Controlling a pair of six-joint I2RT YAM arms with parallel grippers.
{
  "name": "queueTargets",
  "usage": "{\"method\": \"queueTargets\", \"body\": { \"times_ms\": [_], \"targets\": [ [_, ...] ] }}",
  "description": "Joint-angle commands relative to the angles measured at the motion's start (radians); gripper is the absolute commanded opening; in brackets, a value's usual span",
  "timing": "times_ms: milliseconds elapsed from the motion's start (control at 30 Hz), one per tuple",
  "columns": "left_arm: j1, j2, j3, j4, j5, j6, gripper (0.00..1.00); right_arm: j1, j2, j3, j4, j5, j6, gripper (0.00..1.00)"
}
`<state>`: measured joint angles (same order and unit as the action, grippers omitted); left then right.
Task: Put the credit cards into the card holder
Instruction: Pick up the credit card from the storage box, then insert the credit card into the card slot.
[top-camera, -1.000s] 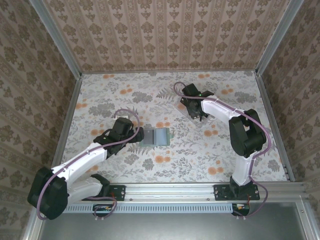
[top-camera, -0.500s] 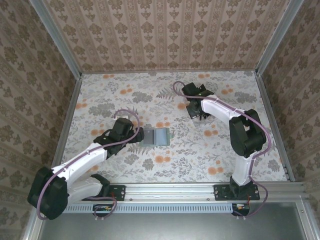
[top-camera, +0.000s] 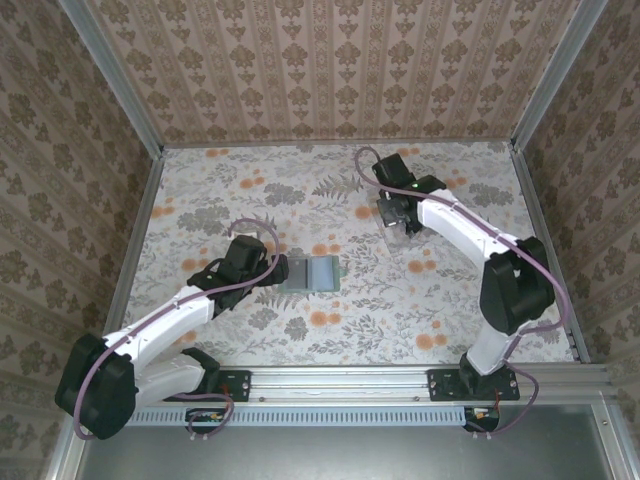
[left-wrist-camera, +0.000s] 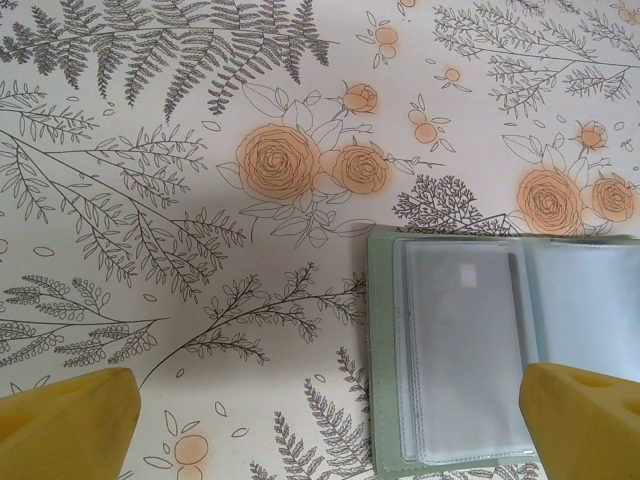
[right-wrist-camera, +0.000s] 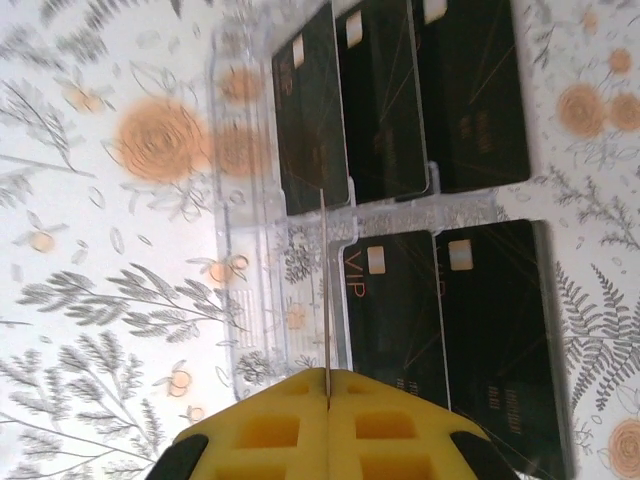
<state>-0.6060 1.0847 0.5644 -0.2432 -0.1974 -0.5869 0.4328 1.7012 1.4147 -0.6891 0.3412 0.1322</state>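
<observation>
Between the clenched pads of the right gripper (right-wrist-camera: 325, 385) sat one credit card (right-wrist-camera: 323, 280), seen edge-on as a thin dark line running straight out from the fingertips. Just past those fingertips lay a clear tray (right-wrist-camera: 240, 200) with slots, flat on the floral bench (left-wrist-camera: 150, 150). More black credit cards (right-wrist-camera: 470, 90) lay in it: three side by side in the row far from the gripper, two in the near row to the right of the held card. The near-row card closest to the held one read "VIP" in thin gold letters beside a small light chip mark. Other print on the cards was too small and blurred to read. From above, the right gripper (top-camera: 395, 212) hung over that tray at the far right part of the bench.

Left gripper (left-wrist-camera: 325, 425) was released, jaws spread wide, yellow fingertips (left-wrist-camera: 65, 425) at the two lower corners of its wrist view. The card holder (left-wrist-camera: 455, 360) lay open and flat ahead and to the right, closer to the right fingertip, grey-green cover with clear sleeves showing, no writing visible. From above, the left gripper (top-camera: 272, 270) sat just left of the card holder (top-camera: 310, 272), well apart from the tray.
</observation>
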Motion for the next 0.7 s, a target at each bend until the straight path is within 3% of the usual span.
{"method": "queueTargets", "body": {
  "times_ms": [0, 167, 267, 467, 667],
  "targets": [
    [0.009, 0.006, 0.015, -0.020, -0.006, 0.022, 1.00, 0.028, -0.106, -0.022, 0.020, -0.126, 0.092, 0.00],
    [0.012, 0.036, 0.022, -0.031, -0.014, 0.038, 1.00, 0.083, -0.208, -0.193, 0.249, -0.384, 0.331, 0.00],
    [0.013, 0.052, 0.026, -0.034, -0.018, 0.041, 1.00, 0.141, -0.216, -0.307, 0.424, -0.459, 0.486, 0.00],
    [0.014, 0.068, 0.028, -0.037, -0.031, 0.051, 1.00, 0.302, -0.109, -0.428, 0.732, -0.452, 0.698, 0.00],
    [0.015, 0.082, 0.028, -0.040, -0.035, 0.067, 1.00, 0.365, 0.022, -0.448, 0.869, -0.433, 0.781, 0.00]
  ]
}}
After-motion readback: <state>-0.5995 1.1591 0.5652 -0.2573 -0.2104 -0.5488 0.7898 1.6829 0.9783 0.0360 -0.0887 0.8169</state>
